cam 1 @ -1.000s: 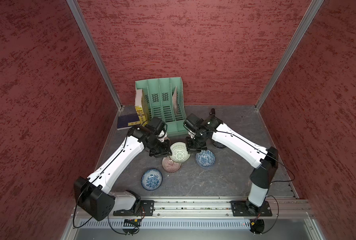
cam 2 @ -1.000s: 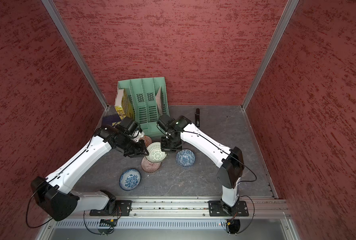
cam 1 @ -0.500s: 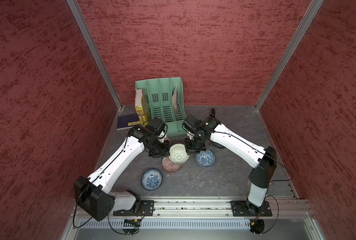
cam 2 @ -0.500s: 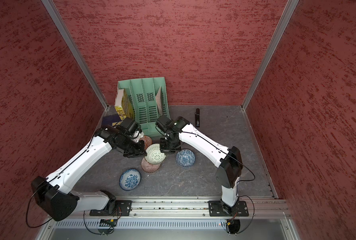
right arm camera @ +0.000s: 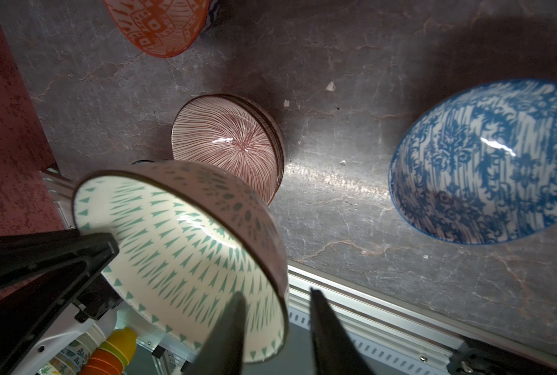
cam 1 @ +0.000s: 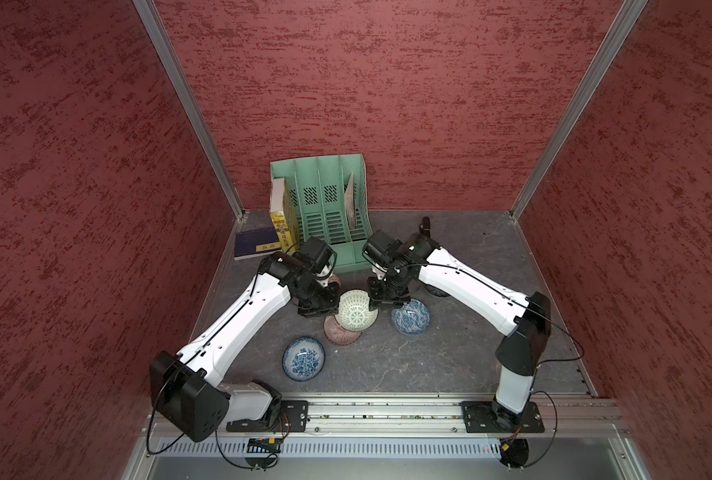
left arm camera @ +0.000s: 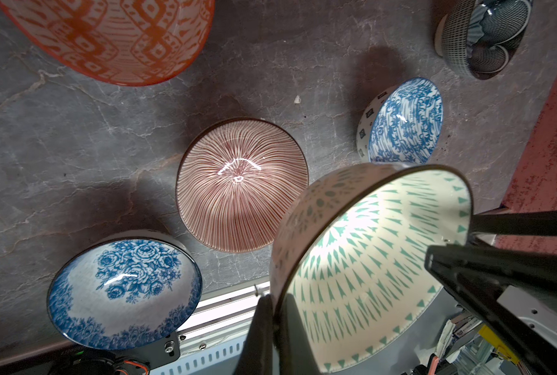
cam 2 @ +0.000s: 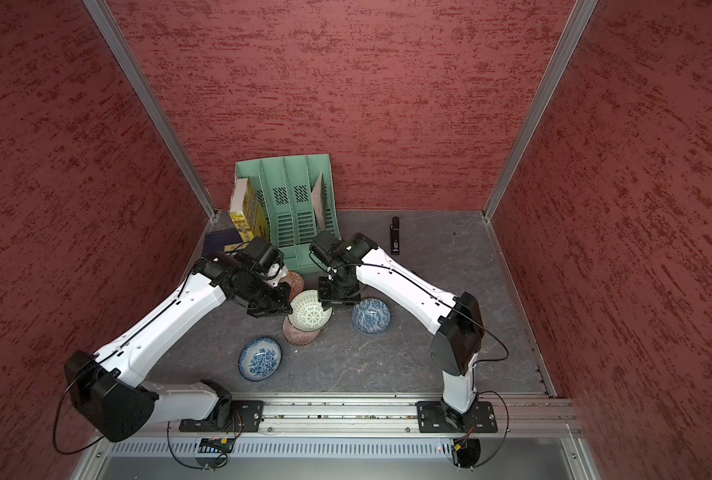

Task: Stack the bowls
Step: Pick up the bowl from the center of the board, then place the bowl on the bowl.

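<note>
— At lower left in a top view, which bowls lie unstacked?

— Reading rightward: the floral bowl (cam 1: 304, 358) sits alone on the desk (cam 1: 387, 370). Next, the left pincer (left arm camera: 274, 303) is clamped on the rim of the green lattice bowl (cam 1: 357, 311), which is held tilted off the desk and overlaps the striped bowl (cam 1: 337, 340) from above. The orange bowl (cam 2: 295, 279) stands apart behind them.

— And right of centre?

— There the right pincer (right arm camera: 277, 292) straddles the green bowl's opposite rim, jaws apart and not gripping. The patterned blue bowl (cam 1: 410, 319) rests alone. At upper right of the left wrist view, the dark bowl (left arm camera: 485, 35) seems to hold another nested inside, but it is too small to confirm. Judged progress: stacking has barely begun, and nearly every bowl is yet to be placed.
</note>
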### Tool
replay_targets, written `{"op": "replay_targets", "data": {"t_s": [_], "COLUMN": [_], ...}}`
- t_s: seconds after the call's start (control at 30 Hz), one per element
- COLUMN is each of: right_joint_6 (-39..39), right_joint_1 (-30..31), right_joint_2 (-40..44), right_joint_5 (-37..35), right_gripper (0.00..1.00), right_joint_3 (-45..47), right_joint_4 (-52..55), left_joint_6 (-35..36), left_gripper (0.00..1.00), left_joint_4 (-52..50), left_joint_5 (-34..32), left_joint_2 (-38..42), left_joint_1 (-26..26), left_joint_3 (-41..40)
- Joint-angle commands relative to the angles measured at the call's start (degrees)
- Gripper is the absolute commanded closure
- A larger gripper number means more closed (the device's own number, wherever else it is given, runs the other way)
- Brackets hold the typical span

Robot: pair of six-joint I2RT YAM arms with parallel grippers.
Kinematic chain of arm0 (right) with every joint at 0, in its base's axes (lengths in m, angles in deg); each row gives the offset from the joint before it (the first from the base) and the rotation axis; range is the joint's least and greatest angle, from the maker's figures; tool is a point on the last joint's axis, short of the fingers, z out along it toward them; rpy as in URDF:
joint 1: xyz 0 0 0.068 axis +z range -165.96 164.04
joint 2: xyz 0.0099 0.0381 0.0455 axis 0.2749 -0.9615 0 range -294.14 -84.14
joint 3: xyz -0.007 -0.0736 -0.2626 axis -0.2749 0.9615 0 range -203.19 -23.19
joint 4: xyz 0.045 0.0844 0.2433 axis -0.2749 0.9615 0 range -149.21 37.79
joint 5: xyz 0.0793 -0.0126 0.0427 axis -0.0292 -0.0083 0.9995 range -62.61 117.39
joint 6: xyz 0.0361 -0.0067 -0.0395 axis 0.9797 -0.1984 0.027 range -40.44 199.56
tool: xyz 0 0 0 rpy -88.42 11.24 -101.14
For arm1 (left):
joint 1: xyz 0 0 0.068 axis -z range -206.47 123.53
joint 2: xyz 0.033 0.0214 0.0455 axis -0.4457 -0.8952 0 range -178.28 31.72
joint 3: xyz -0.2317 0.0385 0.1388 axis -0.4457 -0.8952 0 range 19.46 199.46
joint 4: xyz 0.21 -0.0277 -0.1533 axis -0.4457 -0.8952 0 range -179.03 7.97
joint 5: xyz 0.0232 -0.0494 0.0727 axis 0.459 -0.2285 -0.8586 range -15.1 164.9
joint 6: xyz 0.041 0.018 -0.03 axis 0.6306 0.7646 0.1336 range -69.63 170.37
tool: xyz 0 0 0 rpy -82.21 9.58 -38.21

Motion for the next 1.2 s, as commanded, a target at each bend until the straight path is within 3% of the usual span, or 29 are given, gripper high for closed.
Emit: {"op": "replay_targets", "data": {"t_s": [0.0,0.13,0.43,1.17], "right_joint_6": [-1.9,-3.2,-3.8,-3.2], "right_joint_1": [0.1,-1.5,-4.7,-4.9], "right_joint_2": [-0.7,0.1,4.3,5.5], "right_joint_5": [-1.4,-3.4,-2.9,-1.1], "right_gripper": [0.45,0.37,0.36,0.36], "right_joint_3": [-2.8,-3.2,1.4,4.1], "right_joint_4": [0.9,1.8,-0.6,-3.0], "left_joint_6": [0.5,0.5,0.6,0.3], "left_gripper": [1.00,1.00,1.00,1.00], "left_joint_4": [0.8,2.2,10.1,15.4], "left_joint_5": [-0.7,-1.1,1.8,3.3], "left_joint_2": [0.2,0.2,1.2,2.9], "left_joint_1": [-0.1,-1.3,-6.7,-8.0], "left_joint_3": [-1.2,-4.0,-10.9,-18.3]}}
